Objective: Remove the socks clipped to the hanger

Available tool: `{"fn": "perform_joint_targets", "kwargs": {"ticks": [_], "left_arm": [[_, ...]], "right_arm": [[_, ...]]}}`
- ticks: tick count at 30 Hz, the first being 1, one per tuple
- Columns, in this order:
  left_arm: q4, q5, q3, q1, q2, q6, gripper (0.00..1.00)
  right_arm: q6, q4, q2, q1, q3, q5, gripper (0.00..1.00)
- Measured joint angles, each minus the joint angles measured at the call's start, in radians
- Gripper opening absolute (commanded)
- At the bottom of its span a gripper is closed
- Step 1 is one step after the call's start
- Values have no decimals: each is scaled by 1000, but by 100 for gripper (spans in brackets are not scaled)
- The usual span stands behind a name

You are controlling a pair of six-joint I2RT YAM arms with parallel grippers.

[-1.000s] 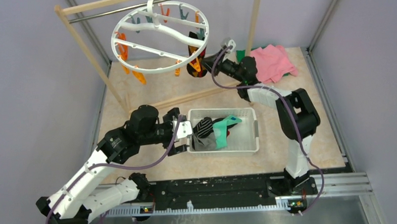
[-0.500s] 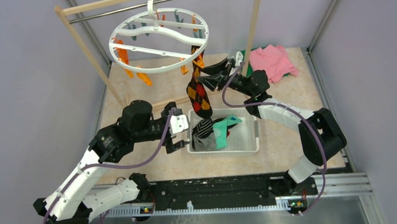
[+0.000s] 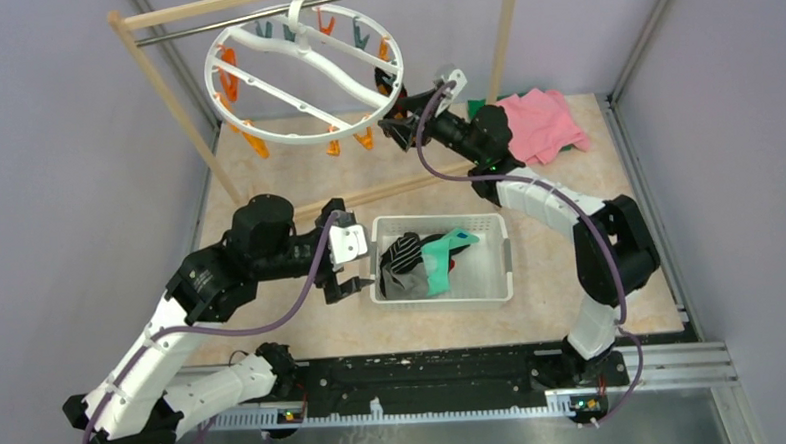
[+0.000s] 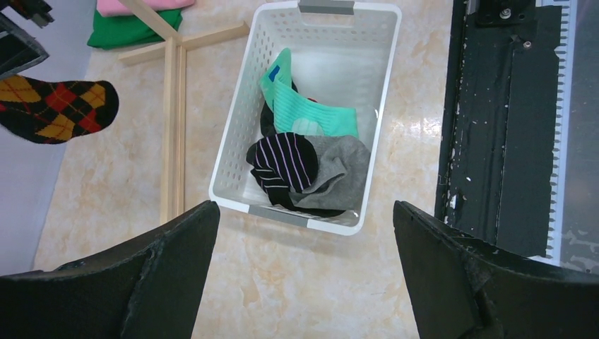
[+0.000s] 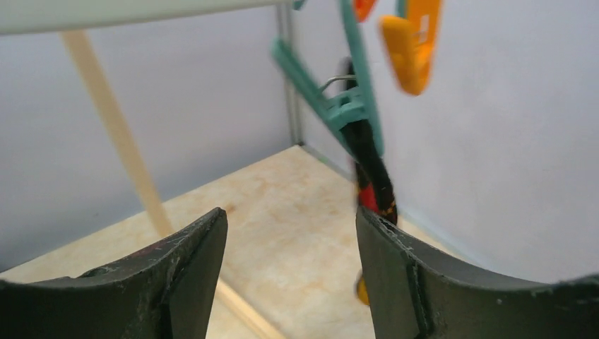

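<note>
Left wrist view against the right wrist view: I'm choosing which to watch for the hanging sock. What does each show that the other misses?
Only the left wrist view shows the white basket holding the teal sock, striped sock and grey sock. Only the right wrist view shows the teal clip gripping the hanging sock's top, with an orange clip beside it. Both show the argyle sock, the wooden rack and the beige tabletop.

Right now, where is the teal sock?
In the top view, the teal sock lies in the white basket in the middle of the table, just right of the striped sock.
</note>
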Motion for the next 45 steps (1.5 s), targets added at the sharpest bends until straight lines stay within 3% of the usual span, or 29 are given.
{"fn": "perform_joint_targets", "kwargs": {"ticks": [5,10,16,20,24,31,37,43,45], "left_arm": [[-9,1,10,0,-1,0,99],[-14,1,10,0,-3,0,99],[-14,7,10,0,-5,-1,99],[-14,15,10,0,-7,-2,99],[-14,25,10,1,-7,-3,99],[-14,26,10,1,-6,-7,99],[-16,23,13,1,-5,-7,99],[-31,21,42,1,9,-7,99],[-40,19,52,1,9,-6,99]], "right_arm": [[-88,-77,68,-2,103,142,67],[-133,-98,85,-3,103,216,67],[-146,-49,25,-4,-62,264,69],[-148,-46,-29,-17,-182,264,77],[-142,-44,-32,-60,-175,227,88],[-83,-5,121,-131,114,0,88],[87,119,321,-119,312,-225,85],[51,40,443,-77,455,-231,83],[39,39,488,-62,520,-202,73]]}}
